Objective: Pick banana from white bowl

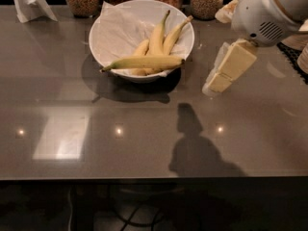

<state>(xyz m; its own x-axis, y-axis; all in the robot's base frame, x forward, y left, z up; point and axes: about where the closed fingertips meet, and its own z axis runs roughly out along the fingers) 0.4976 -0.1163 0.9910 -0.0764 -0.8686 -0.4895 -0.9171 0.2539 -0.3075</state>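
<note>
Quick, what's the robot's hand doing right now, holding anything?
Hand: above the table, right of the white bowl; holds no banana; open.
</note>
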